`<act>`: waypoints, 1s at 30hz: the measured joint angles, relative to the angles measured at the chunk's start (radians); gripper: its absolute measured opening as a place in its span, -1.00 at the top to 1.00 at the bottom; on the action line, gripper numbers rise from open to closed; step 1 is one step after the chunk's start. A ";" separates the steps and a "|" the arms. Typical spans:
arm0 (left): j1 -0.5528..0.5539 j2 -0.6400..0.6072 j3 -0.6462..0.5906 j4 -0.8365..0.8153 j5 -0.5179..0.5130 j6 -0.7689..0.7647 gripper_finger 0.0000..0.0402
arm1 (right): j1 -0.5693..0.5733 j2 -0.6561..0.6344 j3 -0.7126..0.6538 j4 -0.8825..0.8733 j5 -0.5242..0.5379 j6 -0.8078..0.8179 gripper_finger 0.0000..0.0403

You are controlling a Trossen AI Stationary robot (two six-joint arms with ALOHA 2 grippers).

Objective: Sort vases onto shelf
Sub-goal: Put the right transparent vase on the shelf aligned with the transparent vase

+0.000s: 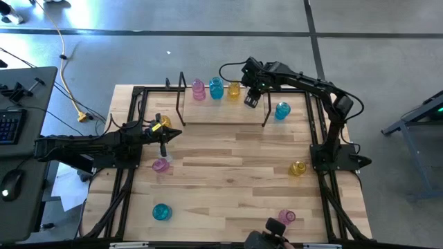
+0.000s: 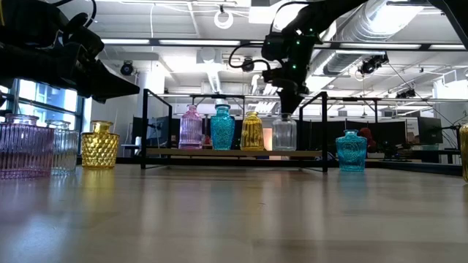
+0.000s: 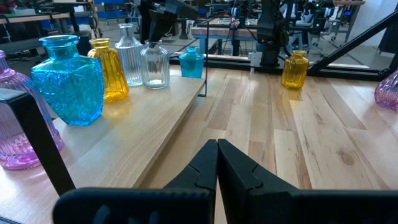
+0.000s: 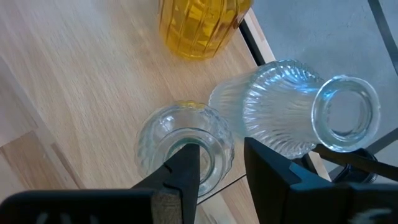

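Fingers of the right gripper (image 4: 221, 149) stand apart, released, over the mouth of a low clear vase (image 4: 168, 140) on the shelf (image 2: 219, 153). One finger sits above the opening and the other outside the rim; contact with the glass cannot be confirmed. The left gripper (image 3: 216, 146) is clenched on nothing and hovers at 9 o'clock on the desk (image 1: 228, 159).

Edges and clearance:
- The shelf stands at 12 o'clock, its thin black posts marking both ends.
- A black rail frame (image 1: 131, 138) borders the desk.
- The centre of the desk is bare wood planking.
- A loose teal vase (image 1: 282, 110) sits just beyond the shelf's 3 o'clock end.

Materials and shapes:
- All vases are ribbed or faceted translucent glass.
- The shelf row reads pink vase (image 2: 191, 128), teal shelf vase (image 2: 222, 128), yellow shelf vase (image 2: 252, 131), then clear.
- A taller clear vase (image 4: 280, 106) stands just beside the low one.

View differences:
- The high view hardly resolves the clear glass; both wrist views show two clear vases.
- The high view shows a yellow vase (image 1: 297, 168) at 4 o'clock and a blue vase (image 1: 161, 211) at 7 o'clock.
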 joint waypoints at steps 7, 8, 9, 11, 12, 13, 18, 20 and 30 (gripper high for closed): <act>0.000 0.000 0.000 0.000 0.000 0.000 1.00 | 0.000 0.001 -0.001 0.025 0.000 0.015 0.46; 0.000 0.000 0.000 0.000 0.000 0.000 1.00 | 0.000 0.001 -0.001 0.027 0.000 0.022 0.46; 0.000 0.000 0.000 0.000 0.000 0.000 1.00 | 0.000 0.001 -0.001 0.028 0.000 0.027 0.46; 0.000 0.000 0.000 0.000 0.000 0.000 1.00 | 0.000 0.001 -0.001 0.030 0.000 0.034 0.46; 0.000 0.000 0.000 0.000 0.000 0.000 1.00 | 0.000 0.001 -0.001 0.030 0.000 0.036 0.46; 0.000 0.000 0.000 0.000 0.000 0.000 1.00 | 0.000 0.001 -0.001 0.030 0.000 0.042 0.46; 0.000 0.000 0.000 0.000 0.000 0.000 1.00 | 0.000 0.001 -0.001 0.030 0.000 0.062 0.46; 0.000 0.000 0.000 0.000 0.000 0.000 1.00 | 0.000 0.001 -0.001 0.026 -0.001 0.076 0.46; 0.000 0.000 0.000 0.000 0.000 0.000 1.00 | 0.010 0.000 0.000 0.010 0.001 0.113 0.46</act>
